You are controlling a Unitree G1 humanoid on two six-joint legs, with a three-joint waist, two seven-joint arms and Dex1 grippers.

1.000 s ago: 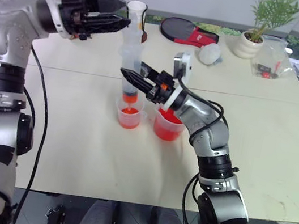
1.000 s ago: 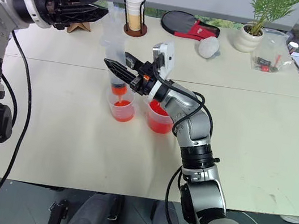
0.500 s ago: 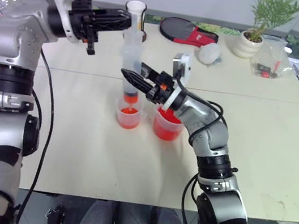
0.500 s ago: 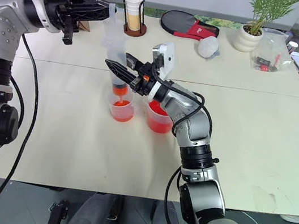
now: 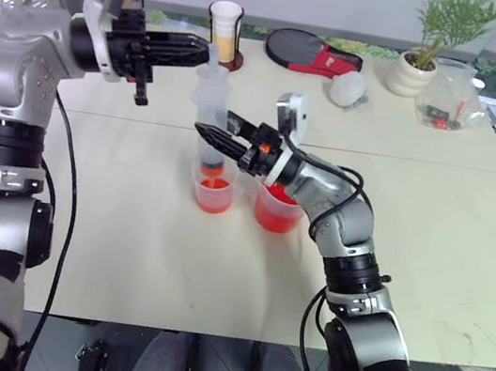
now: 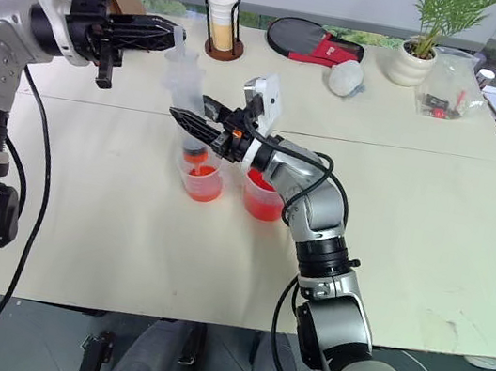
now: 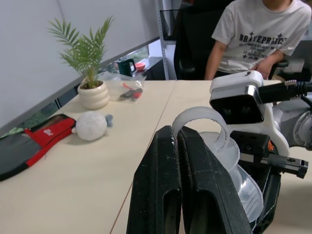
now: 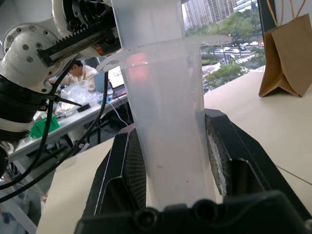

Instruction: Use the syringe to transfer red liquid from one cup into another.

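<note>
The syringe (image 5: 214, 104) stands upright with its orange tip (image 5: 213, 169) in the mouth of the small cup (image 5: 213, 194). My right gripper (image 5: 206, 131) reaches in from the right and is shut on the syringe's barrel (image 8: 165, 122). My left gripper (image 5: 207, 45) is level with its fingers shut together, and their tips rest at the plunger's round top (image 7: 200, 119). Red liquid (image 5: 213, 201) sits in the small cup. More of it fills the lower part of the wide cup (image 5: 277, 211) just to the right.
At the back of the table stand a tall glass with cream contents (image 5: 224, 27), a black and red paddle case (image 5: 308, 53), a white fluffy ball (image 5: 348, 88), a potted plant (image 5: 415, 71) and a plastic bag (image 5: 448, 100). A seated person (image 7: 258, 34) is beyond the table.
My left gripper has gone from partly open to shut and has sunk slightly. The syringe's top stands lower than before. The right gripper has kept its grip on the barrel.
</note>
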